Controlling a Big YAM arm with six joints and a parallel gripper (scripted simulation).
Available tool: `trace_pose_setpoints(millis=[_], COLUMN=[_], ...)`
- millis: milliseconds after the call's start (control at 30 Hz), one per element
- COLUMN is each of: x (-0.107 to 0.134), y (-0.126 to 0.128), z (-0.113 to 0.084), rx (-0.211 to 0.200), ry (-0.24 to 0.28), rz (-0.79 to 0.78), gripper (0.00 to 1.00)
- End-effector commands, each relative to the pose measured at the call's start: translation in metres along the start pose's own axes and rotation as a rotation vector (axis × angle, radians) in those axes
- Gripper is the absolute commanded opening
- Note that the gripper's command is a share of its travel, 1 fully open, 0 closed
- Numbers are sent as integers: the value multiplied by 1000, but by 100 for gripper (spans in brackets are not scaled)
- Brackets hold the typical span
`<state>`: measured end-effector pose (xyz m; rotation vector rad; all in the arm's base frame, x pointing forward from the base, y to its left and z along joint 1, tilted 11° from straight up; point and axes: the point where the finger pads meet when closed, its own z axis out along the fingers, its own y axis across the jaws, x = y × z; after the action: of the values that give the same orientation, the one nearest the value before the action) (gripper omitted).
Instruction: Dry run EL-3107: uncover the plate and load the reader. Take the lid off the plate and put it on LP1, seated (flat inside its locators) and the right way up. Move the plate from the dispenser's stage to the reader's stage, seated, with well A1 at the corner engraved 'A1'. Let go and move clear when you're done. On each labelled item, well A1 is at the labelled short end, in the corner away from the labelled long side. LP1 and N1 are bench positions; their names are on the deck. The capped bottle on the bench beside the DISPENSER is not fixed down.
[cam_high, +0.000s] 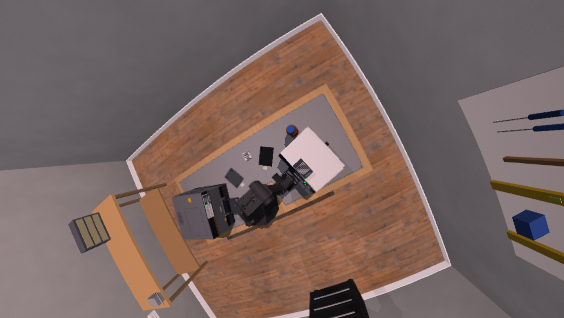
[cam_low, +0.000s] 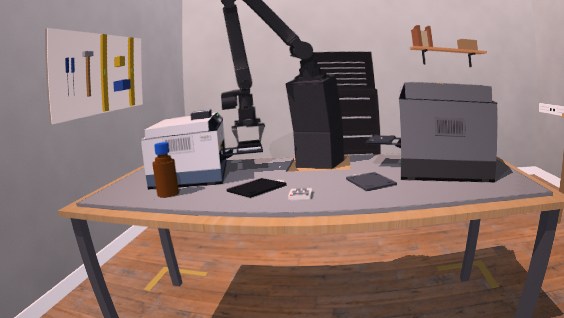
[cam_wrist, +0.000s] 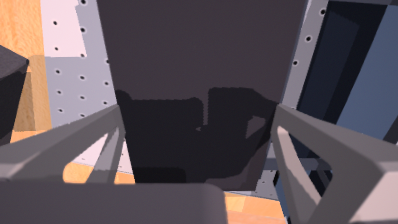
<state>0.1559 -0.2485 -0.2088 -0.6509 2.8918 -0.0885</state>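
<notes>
The plate's lid (cam_wrist: 200, 50) is a flat dark panel filling the middle of the wrist view. It is over the stage beside the white dispenser (cam_high: 312, 150) (cam_low: 185, 162). My gripper (cam_wrist: 197, 112) (cam_low: 249, 144) straddles it, fingertips flush against its two long edges, so it looks shut on the lid. The plate beneath is hidden, and no A1 mark shows. The dark grey reader (cam_high: 189, 215) (cam_low: 448, 155) has its stage (cam_low: 382, 139) sticking out towards the arm. A black bench position (cam_high: 266, 156) (cam_low: 256, 187) and a grey one (cam_high: 234, 177) (cam_low: 371, 181) lie in front; their names are unreadable.
The brown bottle (cam_low: 165, 177) (cam_high: 291, 129) with its blue cap stands upright beside the dispenser. A small white item (cam_high: 246, 155) (cam_low: 300, 194) lies between the bench positions. The arm's black column (cam_low: 317, 130) stands between the instruments. In the wrist view the dispenser's blue base (cam_wrist: 367, 100) is close on the right.
</notes>
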Motion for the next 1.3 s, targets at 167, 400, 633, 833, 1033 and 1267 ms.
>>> trace_pose_setpoints(millis=[167,400,633,833,1033,1267], x=[5,0,-5,-4,4,1], y=[0,3,-1,-4,-1,2], z=[-10,-5,-11,-11,-7,-14], rx=[5,2,10,10,11,1], ry=[2,0,-2,-2,0,-1], rz=[2,-7,-21,-16,8,-8], gripper=[85,85,85,85,85,85])
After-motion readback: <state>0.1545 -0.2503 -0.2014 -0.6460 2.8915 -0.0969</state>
